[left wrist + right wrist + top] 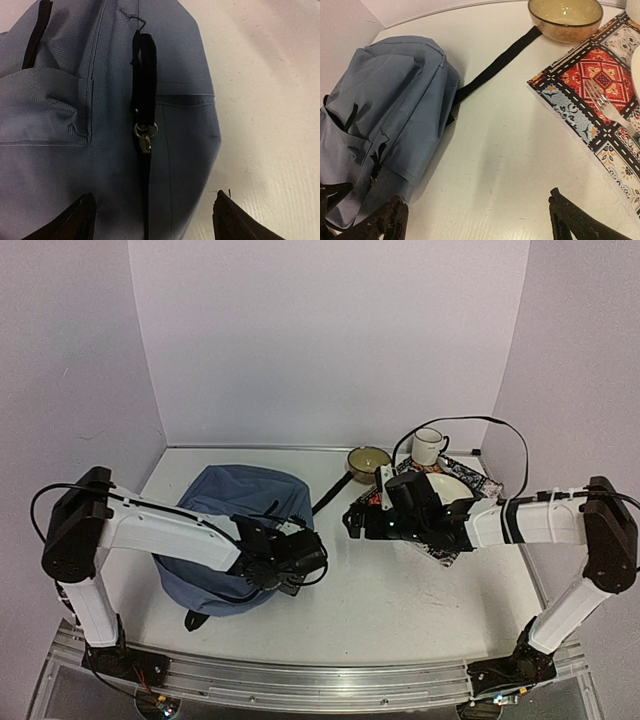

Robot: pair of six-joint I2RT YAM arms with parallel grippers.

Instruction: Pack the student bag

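Note:
The student bag (225, 502) is a slate-blue backpack lying flat on the left half of the table. My left gripper (308, 556) hovers over its right edge. In the left wrist view the left gripper (152, 212) is open, its fingers astride the bag's (60, 125) closed zip line, with the metal zip pull (144, 142) and a black tab (143, 80) just ahead. My right gripper (353, 521) is open over bare table right of the bag. The right wrist view shows the right gripper (477, 212) holding nothing, with the bag (390, 100) to its left.
A black strap (500, 62) runs from the bag toward a tan bowl (565, 17). A patterned placemat (592, 85) with a fork (610, 107) lies at the right. A white mug (430, 447) stands by the mat and a white plate (455, 488) lies on it.

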